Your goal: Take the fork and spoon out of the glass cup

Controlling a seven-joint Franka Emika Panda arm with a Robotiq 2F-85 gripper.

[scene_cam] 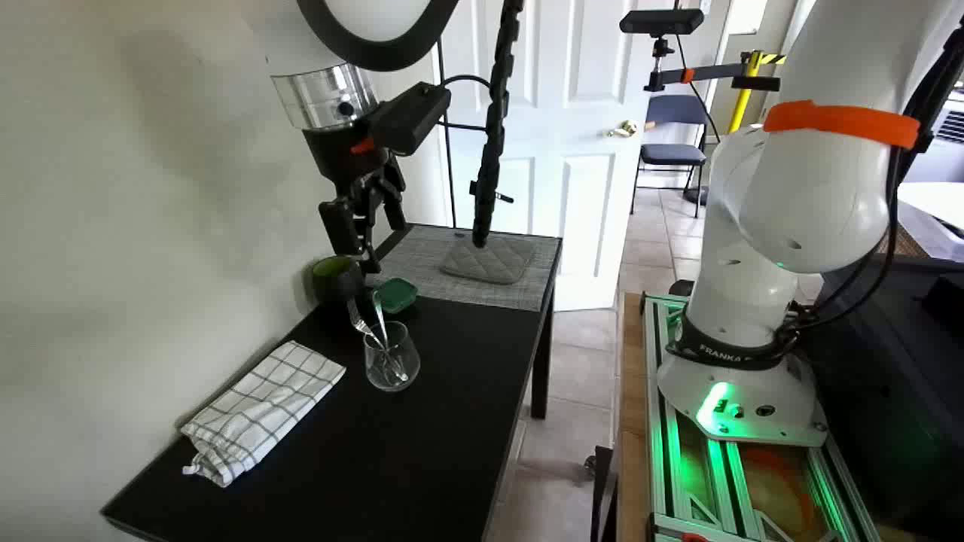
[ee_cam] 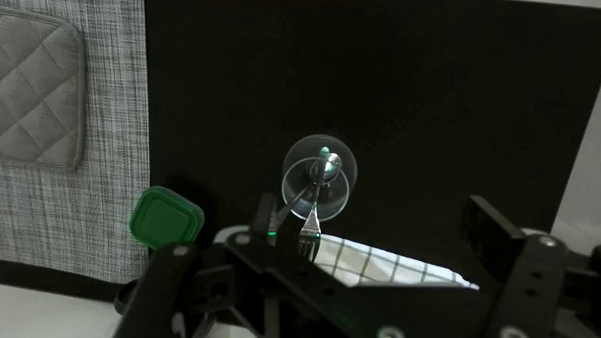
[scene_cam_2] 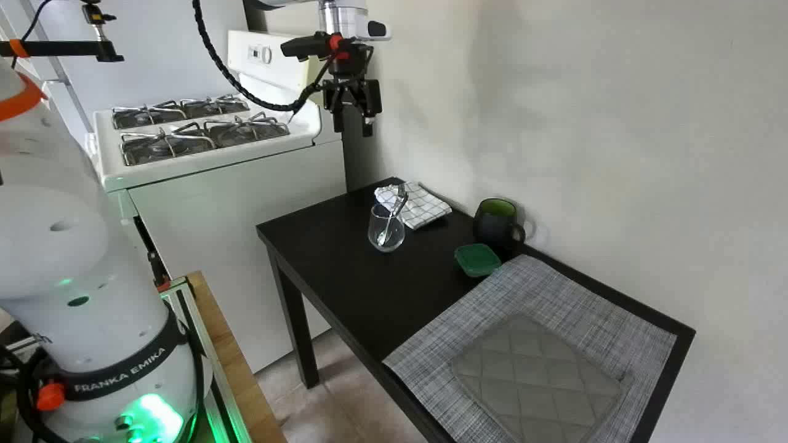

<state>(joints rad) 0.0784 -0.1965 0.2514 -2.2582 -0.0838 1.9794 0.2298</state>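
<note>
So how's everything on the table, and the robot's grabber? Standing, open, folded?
gripper: open, holding nothing
glass cup: upright
fork: in the glass cup, tines up
spoon: in the glass cup, bowl down
checked cloth: folded
mug: upright
green square thing: closed
grey mat: flat
quilted pad: flat on grey mat

The black band [scene_cam_2: 126, 369] low around the white robot arm [scene_cam_2: 68, 258] reads "FRANKA EMIKA" in light capitals in an exterior view.
</note>
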